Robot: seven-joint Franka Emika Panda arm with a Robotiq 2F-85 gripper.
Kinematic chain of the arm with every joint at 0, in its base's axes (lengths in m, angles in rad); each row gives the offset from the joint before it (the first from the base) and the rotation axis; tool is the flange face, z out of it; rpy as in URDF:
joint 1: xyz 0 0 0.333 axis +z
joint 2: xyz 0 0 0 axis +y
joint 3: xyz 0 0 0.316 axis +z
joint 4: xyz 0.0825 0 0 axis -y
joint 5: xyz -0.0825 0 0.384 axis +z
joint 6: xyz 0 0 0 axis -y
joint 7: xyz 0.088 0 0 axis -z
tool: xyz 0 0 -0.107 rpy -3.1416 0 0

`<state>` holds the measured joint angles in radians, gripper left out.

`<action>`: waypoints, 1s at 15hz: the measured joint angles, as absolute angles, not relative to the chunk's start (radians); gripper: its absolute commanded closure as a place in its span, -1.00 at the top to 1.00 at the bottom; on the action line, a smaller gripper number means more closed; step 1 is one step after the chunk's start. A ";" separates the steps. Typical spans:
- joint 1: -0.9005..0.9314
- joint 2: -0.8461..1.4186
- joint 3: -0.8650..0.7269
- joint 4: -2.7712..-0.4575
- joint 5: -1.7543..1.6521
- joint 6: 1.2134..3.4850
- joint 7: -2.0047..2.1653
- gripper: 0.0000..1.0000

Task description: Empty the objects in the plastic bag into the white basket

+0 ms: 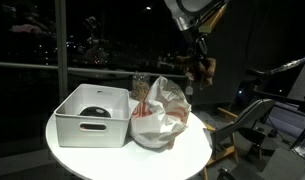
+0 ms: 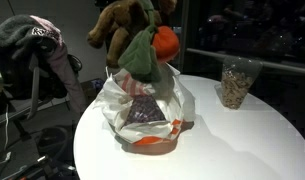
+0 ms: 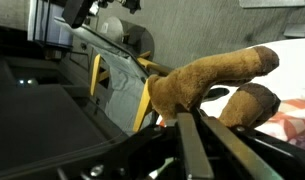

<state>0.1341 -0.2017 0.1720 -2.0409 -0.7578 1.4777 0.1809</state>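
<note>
My gripper (image 3: pixel 187 125) is shut on a brown plush toy (image 3: pixel 207 80), which shows in the middle of the wrist view. In an exterior view the toy (image 1: pixel 204 70) hangs from the gripper (image 1: pixel 199 52) above the table, up and to the right of the plastic bag (image 1: pixel 160 115). In an exterior view the toy (image 2: pixel 127 25), with green and orange parts, hangs right above the open bag (image 2: pixel 142 115), which still holds dark things. The white basket (image 1: pixel 92 128) stands to the left of the bag with a dark object (image 1: pixel 94 112) in it.
The round white table (image 1: pixel 192 150) carries everything. A clear cup filled with small bits (image 2: pixel 235 83) stands by the bag. A yellow-framed chair (image 3: pixel 142 100) and other furniture (image 1: pixel 257 120) stand near the table. Clothes lie piled on a seat (image 2: pixel 32 45).
</note>
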 measured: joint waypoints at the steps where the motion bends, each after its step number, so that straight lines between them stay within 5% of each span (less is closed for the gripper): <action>1: 0.151 -0.215 0.189 -2.034 -0.761 1.492 0.187 -0.97; 7: 0.233 -0.220 0.274 -2.011 -0.761 1.686 0.203 -0.95; 15: 0.256 -0.015 0.297 -2.006 -0.767 2.219 0.252 -0.95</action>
